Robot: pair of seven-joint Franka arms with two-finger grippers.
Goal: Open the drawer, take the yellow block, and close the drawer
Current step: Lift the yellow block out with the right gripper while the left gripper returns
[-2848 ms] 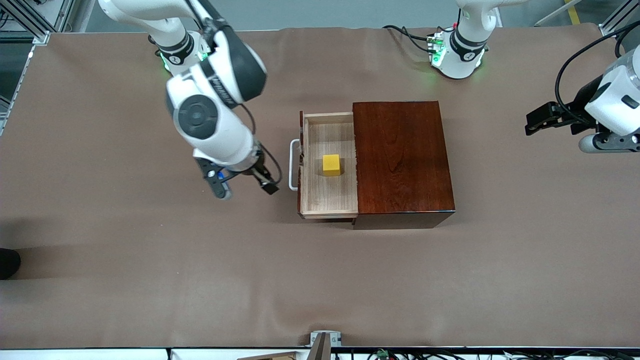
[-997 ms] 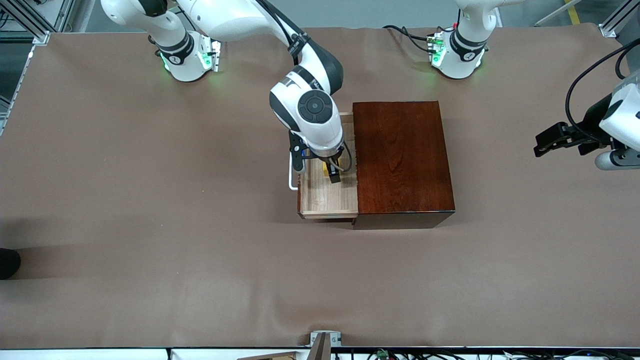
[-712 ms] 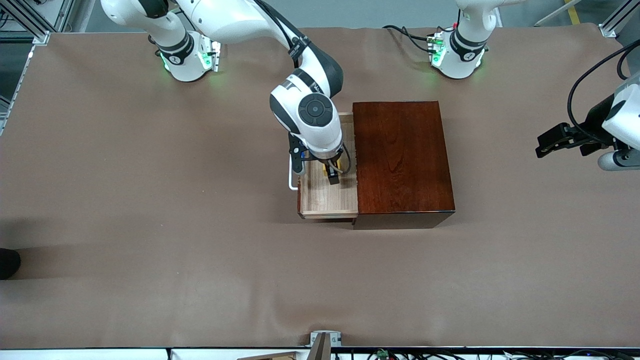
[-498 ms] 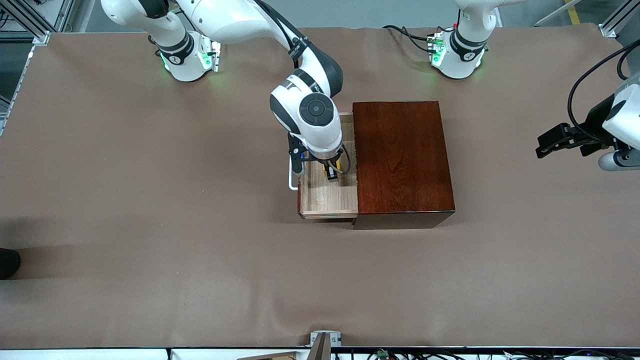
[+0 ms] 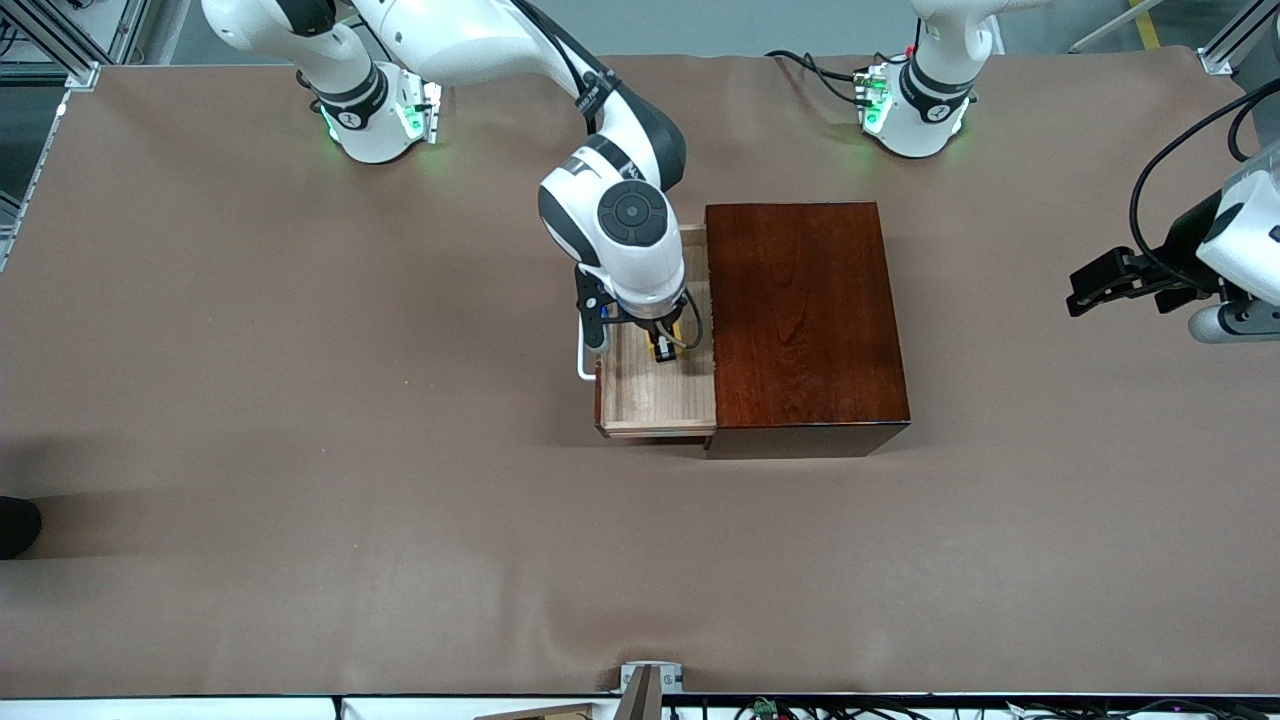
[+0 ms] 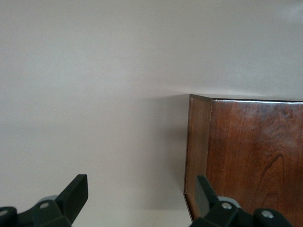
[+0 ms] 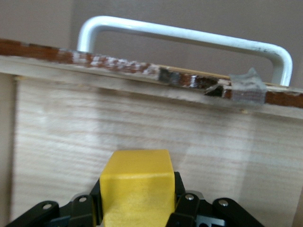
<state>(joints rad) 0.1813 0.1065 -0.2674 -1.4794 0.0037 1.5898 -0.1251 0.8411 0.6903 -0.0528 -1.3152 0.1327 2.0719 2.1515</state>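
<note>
Right gripper (image 5: 662, 345) pinches the small bright-yellow cube (image 7: 136, 187) inside the open pale-wood drawer (image 5: 650, 395) of the glossy reddish-brown box (image 5: 805, 315). Taking is under way; lifting clear comes next. Left gripper (image 6: 137, 201) waits spread over the table's left-arm end.

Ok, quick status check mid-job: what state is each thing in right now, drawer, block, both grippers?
drawer: pulled open, pale inside showing.
yellow block: gripped between the right gripper's fingers, inside the open drawer.
right gripper: down in the drawer, shut on the yellow block.
left gripper: open, holding nothing, waiting over the table toward the left arm's end.
wooden box: upright on the table, nothing on top.
</note>
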